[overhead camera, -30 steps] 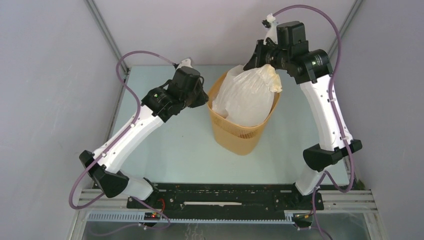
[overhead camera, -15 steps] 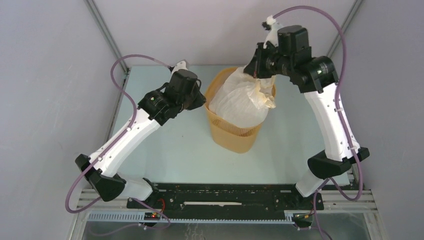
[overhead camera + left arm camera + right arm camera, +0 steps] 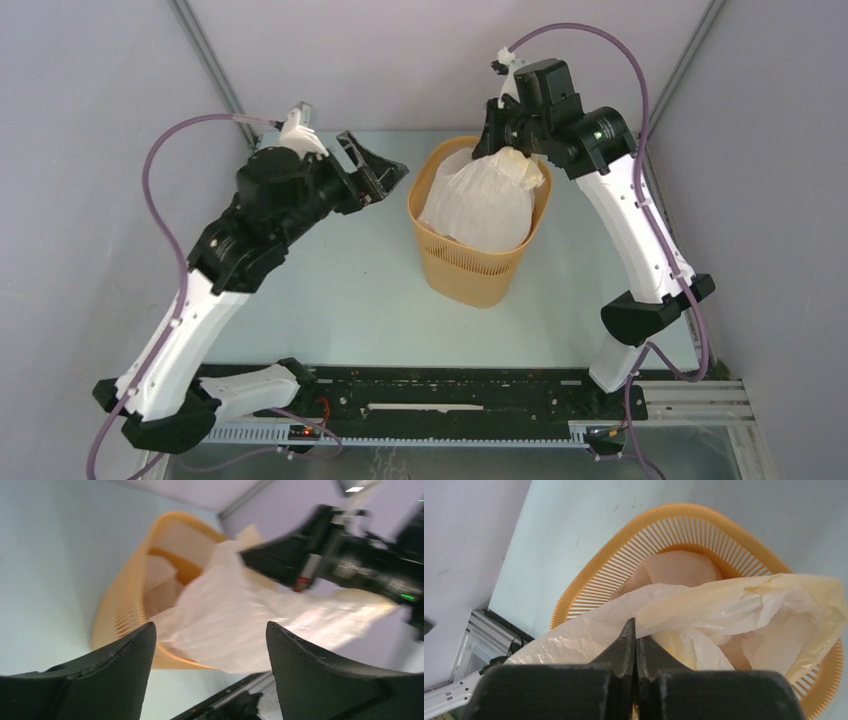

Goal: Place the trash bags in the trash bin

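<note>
The orange mesh trash bin [image 3: 470,262] stands mid-table. A white translucent trash bag [image 3: 480,200] fills its mouth and sticks up above the rim. My right gripper [image 3: 500,148] is over the bin's far side, shut on the bag's gathered top. In the right wrist view the jaws [image 3: 634,624] meet with the trash bag film [image 3: 734,605] pinched at their tips, above the bin [image 3: 664,515]; another pale bag [image 3: 679,567] lies deeper inside. My left gripper [image 3: 388,178] hangs open just left of the bin, touching nothing. Its wrist view shows the bin [image 3: 122,605] and bag [image 3: 225,625] beyond the spread fingers [image 3: 117,662].
The pale green table [image 3: 330,290] carries only the bin. Grey walls with metal frame posts [image 3: 205,55] close the back and sides. The black mounting rail [image 3: 450,400] with both arm bases runs along the near edge.
My left gripper has opened, come off the bin's left rim and swung back to the left and upward. My right gripper has moved left and lowered the bag deeper into the bin.
</note>
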Controlling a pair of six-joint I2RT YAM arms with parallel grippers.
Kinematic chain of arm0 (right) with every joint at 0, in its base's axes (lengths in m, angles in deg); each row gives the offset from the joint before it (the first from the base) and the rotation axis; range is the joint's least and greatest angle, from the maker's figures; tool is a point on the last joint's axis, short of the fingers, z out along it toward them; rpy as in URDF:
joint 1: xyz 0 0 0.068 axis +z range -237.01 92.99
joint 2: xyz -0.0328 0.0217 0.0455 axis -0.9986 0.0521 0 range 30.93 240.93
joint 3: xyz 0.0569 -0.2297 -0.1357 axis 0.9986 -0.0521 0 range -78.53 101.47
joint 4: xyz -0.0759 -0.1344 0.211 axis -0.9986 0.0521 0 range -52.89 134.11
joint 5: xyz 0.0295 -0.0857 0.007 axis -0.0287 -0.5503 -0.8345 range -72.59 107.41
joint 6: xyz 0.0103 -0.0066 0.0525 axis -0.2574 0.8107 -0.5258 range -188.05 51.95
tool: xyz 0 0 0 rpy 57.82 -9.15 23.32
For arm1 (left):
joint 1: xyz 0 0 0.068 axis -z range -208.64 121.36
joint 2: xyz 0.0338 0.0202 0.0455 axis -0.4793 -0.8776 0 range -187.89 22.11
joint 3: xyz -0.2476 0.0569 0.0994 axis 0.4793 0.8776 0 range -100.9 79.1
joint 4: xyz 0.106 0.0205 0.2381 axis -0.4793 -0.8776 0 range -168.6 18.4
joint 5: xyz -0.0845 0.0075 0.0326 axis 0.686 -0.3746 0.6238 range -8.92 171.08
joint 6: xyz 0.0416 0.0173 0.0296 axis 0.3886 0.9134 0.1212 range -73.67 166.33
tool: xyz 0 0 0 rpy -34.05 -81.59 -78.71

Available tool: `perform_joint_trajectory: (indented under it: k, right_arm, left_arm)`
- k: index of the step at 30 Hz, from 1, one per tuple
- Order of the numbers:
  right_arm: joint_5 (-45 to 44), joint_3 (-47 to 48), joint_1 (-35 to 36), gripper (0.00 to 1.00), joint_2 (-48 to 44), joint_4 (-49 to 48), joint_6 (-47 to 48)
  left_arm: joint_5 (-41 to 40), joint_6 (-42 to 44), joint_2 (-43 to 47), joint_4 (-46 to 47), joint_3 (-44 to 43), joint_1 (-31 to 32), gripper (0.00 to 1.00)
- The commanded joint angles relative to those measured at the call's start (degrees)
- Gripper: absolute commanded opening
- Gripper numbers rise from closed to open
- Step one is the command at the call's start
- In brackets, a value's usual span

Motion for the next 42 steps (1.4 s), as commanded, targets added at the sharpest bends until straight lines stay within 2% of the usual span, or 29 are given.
perform_joint_trajectory:
  k: [1, 5, 11, 15, 18, 22, 25, 28, 29, 31, 36, 40, 42]
  right_arm:
    - [-3.87, 5.44, 0.25, 0.00, -2.30, 1.52, -1.14]
    - [-1.49, 7.36, 0.25, 0.08, -3.71, 0.73, -3.55]
    - [2.33, 3.09, -0.27, 0.12, -9.00, -3.64, -5.69]
    - [4.66, 3.08, -2.89, 0.11, -9.93, -3.93, -6.60]
    - [7.03, 2.81, -5.36, 0.08, -10.98, -4.38, -7.97]
    - [9.83, 2.20, -6.69, 0.07, -11.52, -6.48, -9.29]
    - [12.23, 1.47, -7.70, 0.08, -11.37, -8.63, -11.16]
    - [15.50, 1.32, -9.21, 0.12, -10.64, -9.34, -13.39]
    - [16.31, 1.09, -9.46, 0.14, -10.49, -9.38, -13.91]
    - [18.08, 0.27, -9.68, 0.28, -10.47, -9.49, -14.41]
    - [20.34, -0.09, -11.17, 0.64, -11.98, -6.46, -13.48]
    - [22.07, -1.17, -14.48, 0.73, -15.13, -2.64, -12.82]
    - [21.65, -5.67, -14.70, 0.76, -18.52, -2.87, -12.86]
  left_arm:
    - [10.63, 2.42, -0.10, 9.26, -5.64, 4.05, 0.87]
    - [11.84, 3.92, -8.13, 9.24, -14.04, 10.99, 0.99]
    - [11.47, 8.11, -19.06, -0.44, -25.56, 14.58, 1.00]
    - [14.06, 9.21, -22.56, -3.93, -26.83, 14.56, 0.99]
    - [11.56, 9.33, -21.67, -4.83, -23.96, 14.37, 0.86]
    - [11.65, 10.30, -20.76, -4.92, -21.06, 12.91, 0.63]
    - [12.30, 9.84, -20.48, -4.70, -18.31, 9.53, 0.43]
    - [16.03, 8.36, -20.04, -1.21, -14.34, 5.20, 0.34]
    - [17.17, 7.82, -19.85, 0.58, -12.63, 4.01, 0.29]
    - [20.17, 6.10, -19.77, 4.29, -9.66, 1.69, 0.22]
    - [25.94, 4.33, -18.73, 12.71, -5.44, -0.12, 0.18]
    - [32.34, -0.95, -16.70, 21.10, 1.12, -1.66, 0.14]
    - [34.84, -3.38, -14.57, 27.82, 5.41, -1.70, 0.14]
